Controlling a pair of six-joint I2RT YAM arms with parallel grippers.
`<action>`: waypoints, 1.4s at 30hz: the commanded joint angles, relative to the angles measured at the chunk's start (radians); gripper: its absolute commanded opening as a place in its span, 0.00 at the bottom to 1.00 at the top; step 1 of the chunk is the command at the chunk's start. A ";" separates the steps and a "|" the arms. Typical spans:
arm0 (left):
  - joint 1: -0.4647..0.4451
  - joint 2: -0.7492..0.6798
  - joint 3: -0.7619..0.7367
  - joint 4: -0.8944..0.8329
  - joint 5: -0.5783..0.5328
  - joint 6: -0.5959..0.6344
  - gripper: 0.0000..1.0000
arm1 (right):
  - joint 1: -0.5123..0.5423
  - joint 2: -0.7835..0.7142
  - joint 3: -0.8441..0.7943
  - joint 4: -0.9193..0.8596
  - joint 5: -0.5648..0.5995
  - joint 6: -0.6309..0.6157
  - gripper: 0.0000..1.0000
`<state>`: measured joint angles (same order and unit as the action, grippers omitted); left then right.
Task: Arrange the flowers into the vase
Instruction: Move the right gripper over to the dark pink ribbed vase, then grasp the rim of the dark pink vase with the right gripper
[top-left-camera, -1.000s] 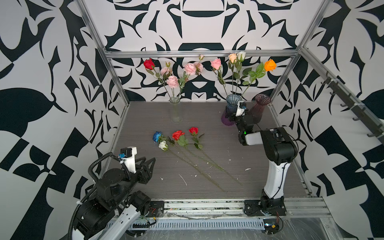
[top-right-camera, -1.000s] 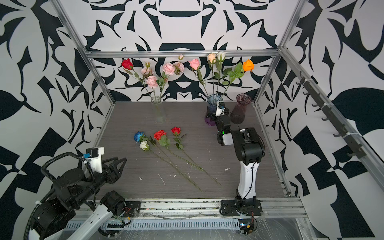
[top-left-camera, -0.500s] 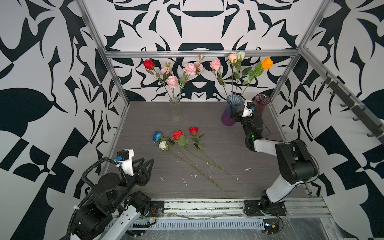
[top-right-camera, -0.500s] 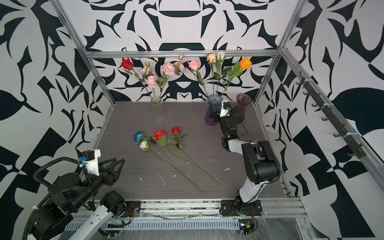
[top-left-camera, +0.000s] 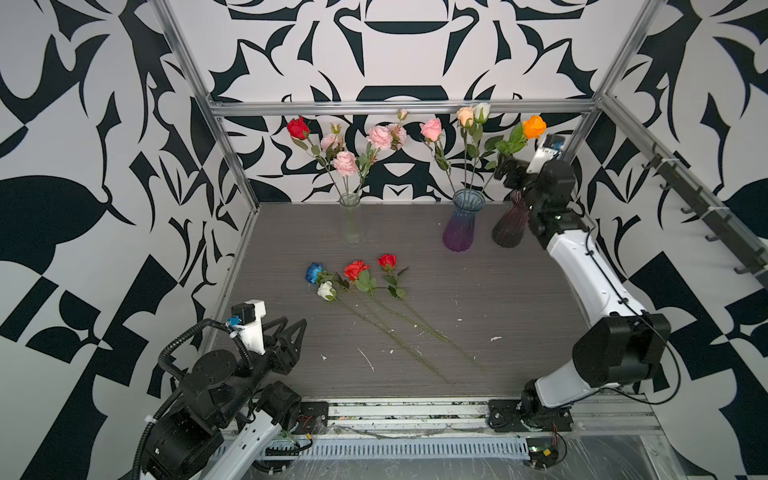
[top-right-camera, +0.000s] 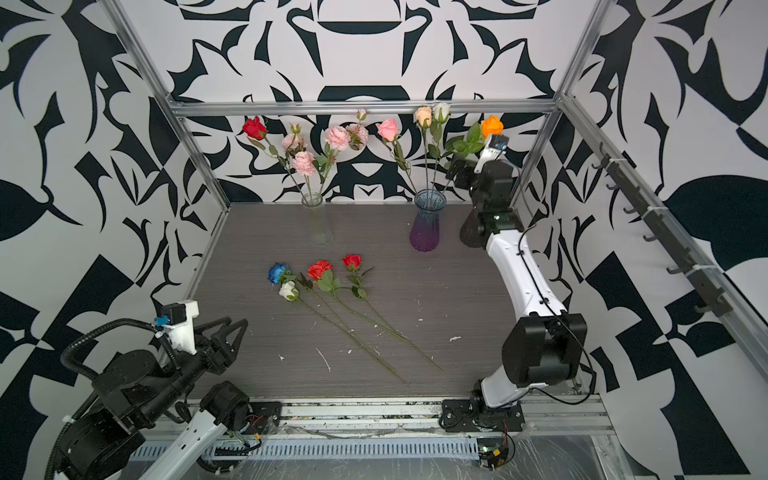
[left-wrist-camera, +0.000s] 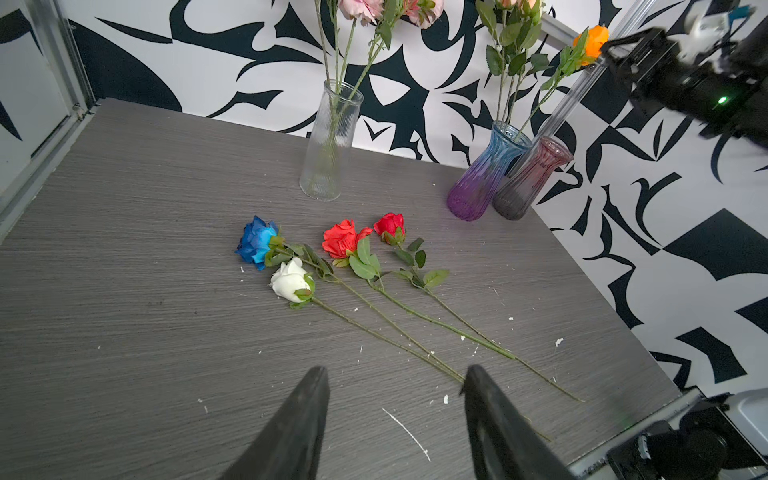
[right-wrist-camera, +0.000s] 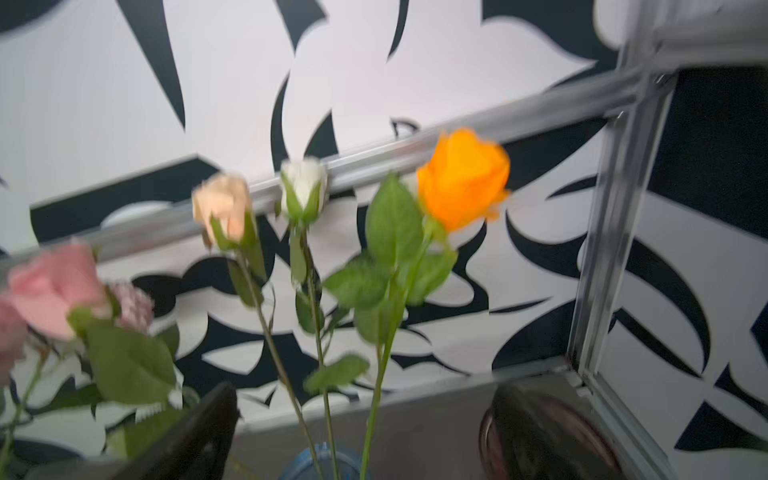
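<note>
1. Four roses, a blue rose (top-left-camera: 316, 272), white rose (top-left-camera: 326, 289), orange-red rose (top-left-camera: 356, 269) and red rose (top-left-camera: 387, 261), lie loose on the grey wood-grain tabletop (top-left-camera: 498, 299), blooms close together, thin green stems fanning toward the front edge.
2. Three glass vases stand along the back wall: a tall clear ribbed vase (top-left-camera: 351, 220) holding ruffled pink blooms (top-left-camera: 345, 163) and a crimson rose (top-left-camera: 297, 127); a waisted blue-to-purple vase (top-left-camera: 461, 226) holding a pink rose (top-left-camera: 431, 129), peach rose (top-left-camera: 465, 115), white bud (top-left-camera: 482, 111) and orange rose (top-left-camera: 534, 126); a dark maroon vase (top-left-camera: 509, 226) just beside it.
3. Left gripper (top-left-camera: 294, 322) hangs well above the tabletop at the front-left corner, its black tapered fingers (left-wrist-camera: 299, 415) spread over bare tabletop.
4. Right gripper (top-left-camera: 505, 166) hangs high at the back right, near the dark maroon vase and beside the orange rose's leaves, jaws spread wide.
5. Left wrist view shows most clearly the vases' fluting and white flecks on the tabletop; only the blurred right wrist view shows stems rising between the right gripper's fingers (right-wrist-camera: 199, 428), touching neither.
</note>
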<state>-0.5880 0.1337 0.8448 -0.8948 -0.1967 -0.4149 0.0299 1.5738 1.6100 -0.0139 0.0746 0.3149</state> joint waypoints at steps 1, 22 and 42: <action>0.004 -0.016 -0.008 0.002 0.007 0.001 0.57 | -0.093 0.047 0.107 -0.445 -0.031 0.215 0.93; 0.004 -0.034 -0.009 0.004 0.008 0.004 0.57 | -0.309 0.376 0.282 -0.559 -0.377 0.545 0.68; 0.004 -0.032 -0.009 0.005 0.012 0.004 0.57 | -0.303 0.192 0.075 -0.546 -0.386 0.587 0.16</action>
<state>-0.5880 0.1169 0.8448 -0.8944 -0.1947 -0.4149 -0.2794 1.8702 1.7309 -0.5686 -0.2920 0.8963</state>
